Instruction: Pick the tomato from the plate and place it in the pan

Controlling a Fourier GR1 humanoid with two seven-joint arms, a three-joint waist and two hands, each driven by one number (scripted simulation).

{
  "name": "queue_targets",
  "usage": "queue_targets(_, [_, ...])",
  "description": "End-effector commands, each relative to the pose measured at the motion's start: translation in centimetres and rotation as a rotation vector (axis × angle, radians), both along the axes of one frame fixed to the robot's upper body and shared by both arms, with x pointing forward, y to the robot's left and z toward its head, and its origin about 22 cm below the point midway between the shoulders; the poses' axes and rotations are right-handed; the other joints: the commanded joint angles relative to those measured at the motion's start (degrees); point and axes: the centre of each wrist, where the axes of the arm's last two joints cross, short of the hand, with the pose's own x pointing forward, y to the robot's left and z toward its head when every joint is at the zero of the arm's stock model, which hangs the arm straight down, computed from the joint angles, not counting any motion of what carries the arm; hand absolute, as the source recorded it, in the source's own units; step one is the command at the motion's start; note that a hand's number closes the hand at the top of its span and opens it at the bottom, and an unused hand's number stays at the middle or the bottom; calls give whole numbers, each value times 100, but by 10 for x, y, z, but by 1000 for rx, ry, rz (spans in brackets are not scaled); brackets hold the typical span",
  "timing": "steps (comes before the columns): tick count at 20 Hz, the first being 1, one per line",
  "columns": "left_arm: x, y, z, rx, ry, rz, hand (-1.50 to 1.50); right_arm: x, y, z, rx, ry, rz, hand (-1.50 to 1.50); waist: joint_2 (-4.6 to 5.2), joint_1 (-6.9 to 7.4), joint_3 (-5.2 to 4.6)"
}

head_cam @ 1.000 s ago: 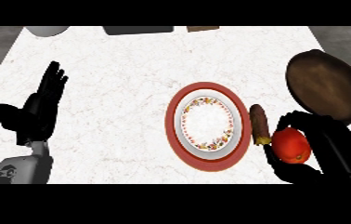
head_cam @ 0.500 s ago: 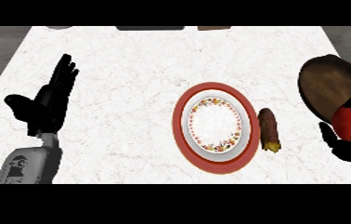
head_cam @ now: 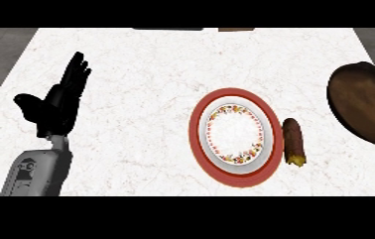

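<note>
Left robot hand (head_cam: 55, 104): at the left of the frame, fingers straight and pointing up, thumb spread, holding nothing; at rest on its grey forearm, which entered from the lower left edge.

Worktop (head_cam: 147, 69): pale marbled surface, filling the frame.

Plate (head_cam: 236, 136): right of centre, red rim with a white floral-bordered bowl part; nothing lay in it.

Brown oblong item (head_cam: 293, 141): just beside the plate's right rim, long axis running up and down the frame, paler ragged lower end; kind could not be told.

Pan (head_cam: 355, 101): dark brown, at the right edge, partly cut off by the frame; what lay in its hidden part could not be seen.

Right robot hand: not in the frame; its state could not be told.

Tomato: not visible anywhere; neither on the plate nor in the shown part of the pan. Whereabouts undetermined.

Handling note (judgement): a tomato would likely be light, smooth-skinned, rounded and easily bruised; best enclosed around its widest girth with fingers opposite thumb, and set down rather than released from height.
</note>
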Motion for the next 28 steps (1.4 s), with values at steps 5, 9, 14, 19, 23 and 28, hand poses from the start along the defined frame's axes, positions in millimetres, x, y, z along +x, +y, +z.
queue_targets(5, [-9, -3, -6, 4, 3, -41, 0, 32, -53, -32, -51, -2, -106, 150, 38, 194, 14])
queue_targets(9, [3, -4, 7, -1, -9, -48, 0, 35, -62, -45, -35, 8, -113, 150, 82, 239, 26])
queue_targets(14, [9, -5, 3, 1, -24, -38, 0, 41, -53, -72, 84, 139, -96, -150, 132, 298, 29])
queue_targets(19, [3, -22, -7, -11, -2, -46, 0, 36, -50, -93, 310, 293, 48, -150, 104, 247, 36])
queue_targets(23, [3, -6, 0, 0, -15, -40, 0, 44, -48, -86, 309, 244, 53, -150, 98, 279, 34])
queue_targets(28, [10, 0, 1, -3, -20, -14, 0, 28, -63, -89, 416, 18, 77, -150, 90, 112, 35])
